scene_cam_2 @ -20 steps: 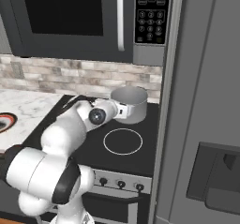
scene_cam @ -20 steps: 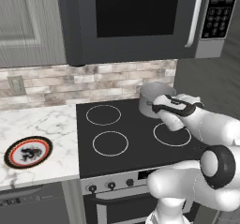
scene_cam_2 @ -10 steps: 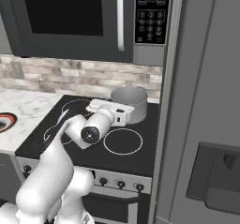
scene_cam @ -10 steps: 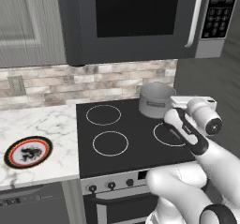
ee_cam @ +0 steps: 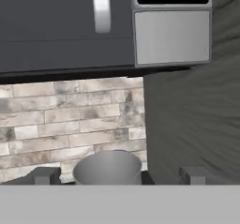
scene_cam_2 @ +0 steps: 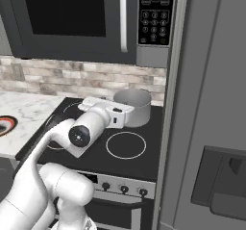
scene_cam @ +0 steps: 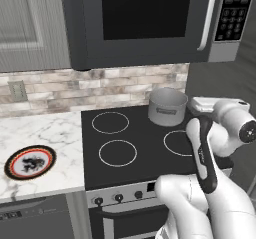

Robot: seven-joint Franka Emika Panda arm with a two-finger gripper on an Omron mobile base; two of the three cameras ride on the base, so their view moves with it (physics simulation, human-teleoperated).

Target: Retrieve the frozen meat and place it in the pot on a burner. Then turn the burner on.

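Matt grey metal pot (scene_cam: 168,106), smooth black glass stovetop (scene_cam: 135,138), veined marble counter (scene_cam: 45,133)

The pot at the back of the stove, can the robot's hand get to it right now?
Probably yes. The pot stands open on the back right burner, and the gripper sits just in front of it with fingertips spread wide. Nothing lies between them, though the grey wall stands close beside.

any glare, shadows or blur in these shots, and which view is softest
Left base view: flat, even light, no glare on the dark microwave door, no clear shadow beside the pot. Right base view: same flat light, edges fairly crisp. Hand view: softest, the brick backsplash looks smeared and the pot rim fuzzy; the fingertips sit wide apart.
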